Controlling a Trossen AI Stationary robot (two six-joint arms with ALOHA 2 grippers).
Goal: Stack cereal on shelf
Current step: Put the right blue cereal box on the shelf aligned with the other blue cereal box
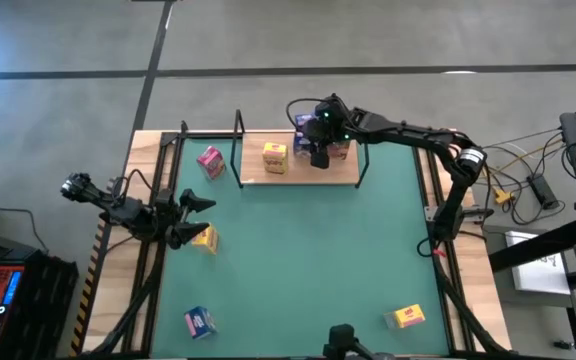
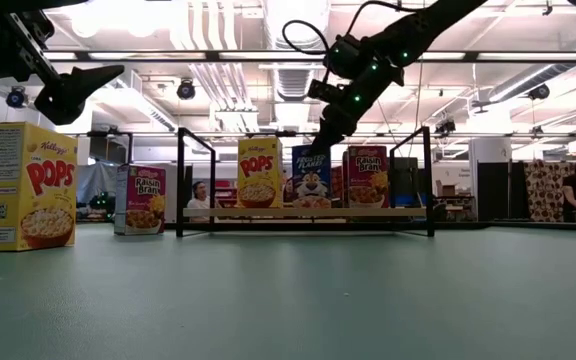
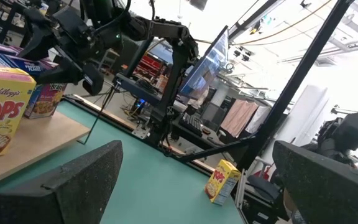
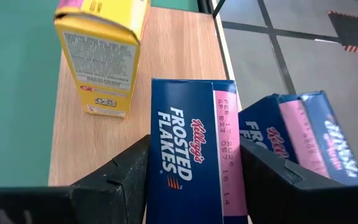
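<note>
On the wooden shelf (image 1: 343,175) at the far edge of the green mat (image 1: 308,260), the right gripper (image 1: 317,152) stood over a blue Frosted Flakes box (image 4: 194,168), its two fingers (image 4: 120,177) pressed against the box's opposite sides in a firm grasp. The box bore the white words "FROSTED FLAKES" with a red Kellogg's script, and a pink side panel carried a printed date code that could not be read with certainty. Just beside it, behind the held one, stood one more blue box (image 4: 291,140) with a pink edge. A yellow Pops box (image 1: 275,157) stood upright on the shelf to the left of the gripper; in the low view its face read "POPS" in red letters. A Raisin Bran box (image 2: 368,177), magenta with yellow lettering, stood on the shelf at the right of the held box.

Off the shelf, a second Raisin Bran box (image 1: 211,161) rested on the mat just outside the shelf's left black upright. A yellow Kellogg's Pops box (image 1: 204,238) stood near the left gripper (image 1: 190,218), whose fingers hung wide apart and empty above the mat's left side. Another blue box (image 1: 200,321) lay near the mat's front left, and a further yellow box (image 1: 407,317) lay near its front right, well apart from the shelf.
</note>
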